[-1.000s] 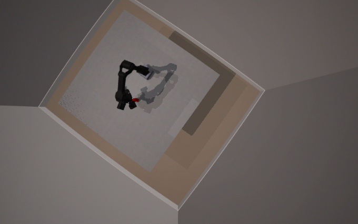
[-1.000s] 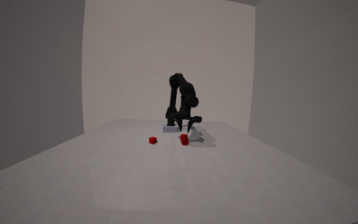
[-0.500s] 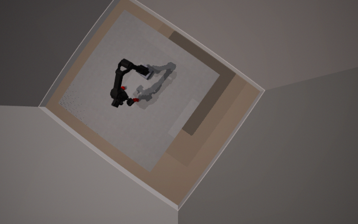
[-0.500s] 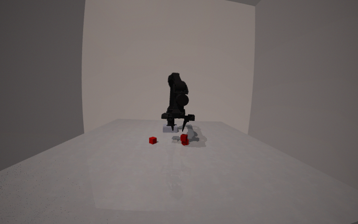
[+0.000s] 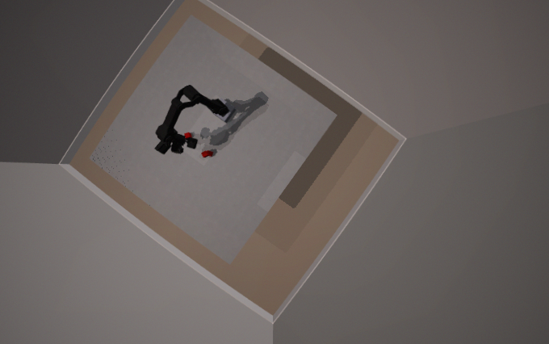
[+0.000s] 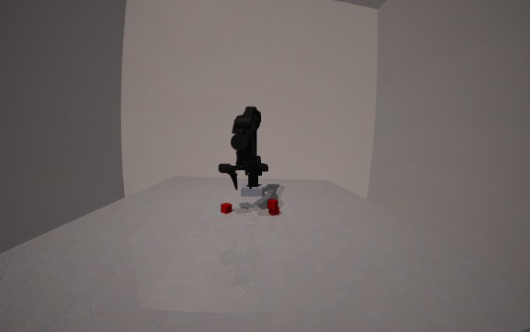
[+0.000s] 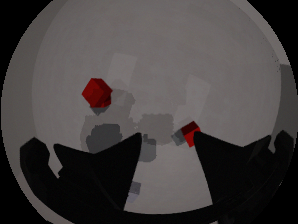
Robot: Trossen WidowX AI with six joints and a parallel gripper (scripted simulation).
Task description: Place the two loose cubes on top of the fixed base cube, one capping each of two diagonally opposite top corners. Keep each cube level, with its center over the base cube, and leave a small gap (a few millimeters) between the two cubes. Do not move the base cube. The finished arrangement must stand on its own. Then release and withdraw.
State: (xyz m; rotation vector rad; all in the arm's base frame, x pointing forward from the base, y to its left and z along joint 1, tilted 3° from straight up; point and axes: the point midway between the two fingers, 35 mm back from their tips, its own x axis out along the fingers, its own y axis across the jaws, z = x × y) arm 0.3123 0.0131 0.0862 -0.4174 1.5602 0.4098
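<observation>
One red cube rests on the red base cube (image 6: pixel 275 212) and is offset from it. This upper cube (image 6: pixel 272 203) (image 7: pixel 95 91) looks level in the exterior view; the pair shows as one red shape in the top view, and the exact overlap is too small to tell. The other loose red cube (image 5: pixel 187 135) (image 6: pixel 226 207) (image 7: pixel 191 133) rests on the table, apart from the pair. My gripper (image 6: pixel 243 188) (image 7: pixel 168 136) is open and empty, pointing down above the table. In the wrist view the loose cube is just beyond the right fingertip and the pair is farther off to the upper left.
The arm's pale base block (image 5: pixel 227 115) (image 6: pixel 251 190) stands behind the cubes in the exterior view. The arm (image 5: pixel 172 115) arches above the grey table (image 5: pixel 227 194) and casts shadows on it. The loose cube lies close to the arm in the top view.
</observation>
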